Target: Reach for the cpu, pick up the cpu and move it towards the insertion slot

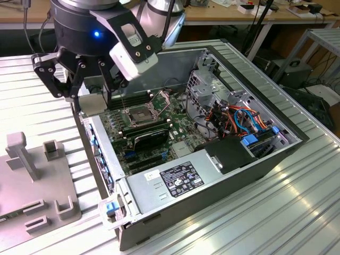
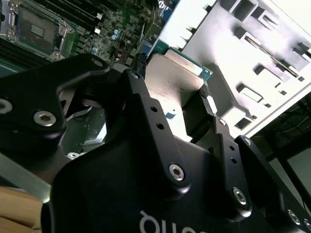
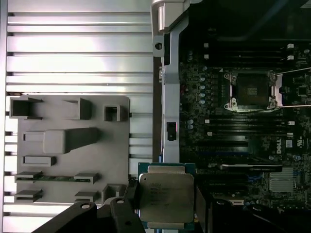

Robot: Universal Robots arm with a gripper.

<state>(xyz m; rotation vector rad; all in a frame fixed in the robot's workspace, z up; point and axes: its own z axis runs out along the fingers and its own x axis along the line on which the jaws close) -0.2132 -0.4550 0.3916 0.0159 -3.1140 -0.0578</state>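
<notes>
My gripper (image 1: 90, 103) is shut on the cpu (image 1: 93, 104), a small silver-grey square held in the air. It hangs over the case wall, at the exterior view's left of the motherboard. In both wrist views the cpu (image 3: 166, 196) (image 2: 172, 73) sits clamped between the black fingers (image 3: 130, 191), its metal face showing. The insertion slot (image 1: 139, 114) lies open on the board, a silver frame around a dark centre, a short way to the exterior view's right of the gripper. It also appears in both wrist views (image 3: 252, 90) (image 2: 34, 26).
The open computer case (image 1: 255, 159) holds a power supply (image 1: 180, 178), a black card (image 1: 151, 137), a drive cage (image 1: 210, 87) and coloured cables (image 1: 239, 119). A grey fixture plate (image 1: 32, 180) (image 3: 68, 145) with raised holders lies on the ribbed table at the exterior view's left.
</notes>
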